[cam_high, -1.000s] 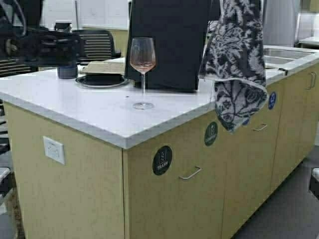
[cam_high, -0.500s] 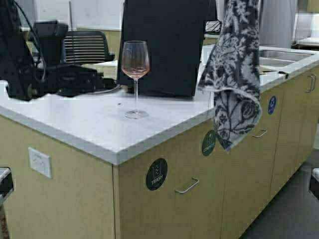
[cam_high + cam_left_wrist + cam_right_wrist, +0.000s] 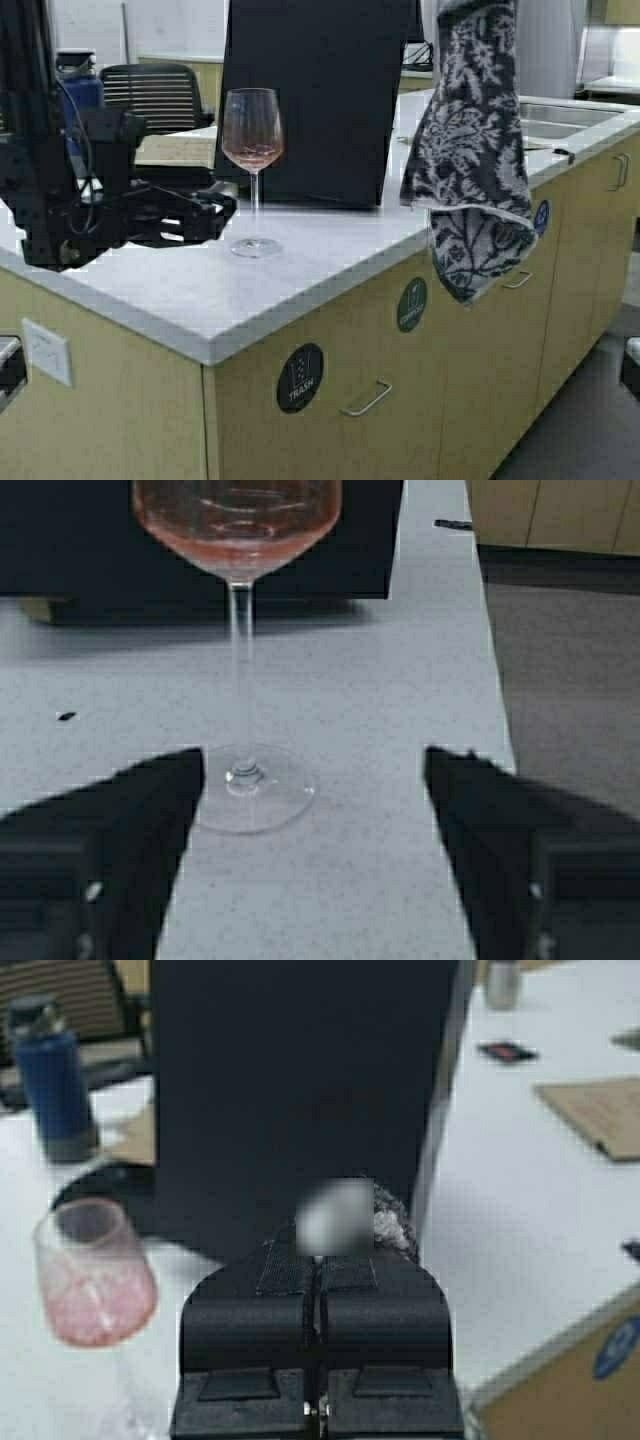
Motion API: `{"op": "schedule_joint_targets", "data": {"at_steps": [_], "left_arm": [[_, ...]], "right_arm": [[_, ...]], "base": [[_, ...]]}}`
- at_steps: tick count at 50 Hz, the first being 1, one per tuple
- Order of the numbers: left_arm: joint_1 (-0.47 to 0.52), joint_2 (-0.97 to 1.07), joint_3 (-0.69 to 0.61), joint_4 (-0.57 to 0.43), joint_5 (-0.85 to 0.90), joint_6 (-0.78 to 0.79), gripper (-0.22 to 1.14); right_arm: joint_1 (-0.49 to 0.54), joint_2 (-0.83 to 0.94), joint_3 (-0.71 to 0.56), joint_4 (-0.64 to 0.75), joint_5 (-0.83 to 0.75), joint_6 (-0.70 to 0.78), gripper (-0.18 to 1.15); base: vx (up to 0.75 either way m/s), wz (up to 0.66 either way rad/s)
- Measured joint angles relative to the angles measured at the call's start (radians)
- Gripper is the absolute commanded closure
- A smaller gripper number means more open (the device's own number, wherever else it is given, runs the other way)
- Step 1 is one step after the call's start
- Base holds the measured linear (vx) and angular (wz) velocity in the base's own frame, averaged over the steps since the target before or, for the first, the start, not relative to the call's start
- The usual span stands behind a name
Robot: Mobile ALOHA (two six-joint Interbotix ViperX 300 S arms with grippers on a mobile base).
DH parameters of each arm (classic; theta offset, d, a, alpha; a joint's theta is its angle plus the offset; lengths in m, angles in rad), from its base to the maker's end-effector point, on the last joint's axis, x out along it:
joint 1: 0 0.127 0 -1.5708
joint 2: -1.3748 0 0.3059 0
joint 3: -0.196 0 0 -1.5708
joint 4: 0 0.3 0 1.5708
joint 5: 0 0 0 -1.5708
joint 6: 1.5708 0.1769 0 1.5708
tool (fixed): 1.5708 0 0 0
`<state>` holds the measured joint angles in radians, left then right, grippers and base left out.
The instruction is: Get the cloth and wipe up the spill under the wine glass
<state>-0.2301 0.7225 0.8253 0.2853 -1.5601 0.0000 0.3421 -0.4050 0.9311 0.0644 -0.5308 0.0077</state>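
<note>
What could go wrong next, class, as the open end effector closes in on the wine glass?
The left end effector is open beside the wine glass, low at its foot; a nudge could topple the tall, liquid-filled glass. The cloth hangs from the shut right end effector past the counter edge and could snag there.

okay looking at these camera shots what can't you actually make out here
- The spill: no wet patch is discernible on the countertop under the wine glass in the high or left wrist view.
- The right gripper: out of the high view's frame, above the hanging cloth.
- The cloth in the right wrist view: only a blurred tuft shows past the shut jaws.
- The wine glass rim: cut off by the left wrist view's edge, beyond the left gripper.
</note>
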Motion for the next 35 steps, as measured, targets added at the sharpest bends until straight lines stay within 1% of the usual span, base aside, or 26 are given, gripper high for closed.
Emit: {"op": "schedule_joint_targets", "data": {"at_steps": [19,35], "left_arm": [[-0.009,0.048,-0.052,0.003,0.000,0.002,-0.07],[-0.011,0.130,-0.161,-0.003,0.014,-0.002,-0.07]], "right_arm": [[0.000,0.002,0.000,0.000,0.000,0.002,0.91],[0.000,0.000,0.000,0.000,0.000,0.002,0.91]], "base": [[0.13,-0.02],[0.10,0.00]]}}
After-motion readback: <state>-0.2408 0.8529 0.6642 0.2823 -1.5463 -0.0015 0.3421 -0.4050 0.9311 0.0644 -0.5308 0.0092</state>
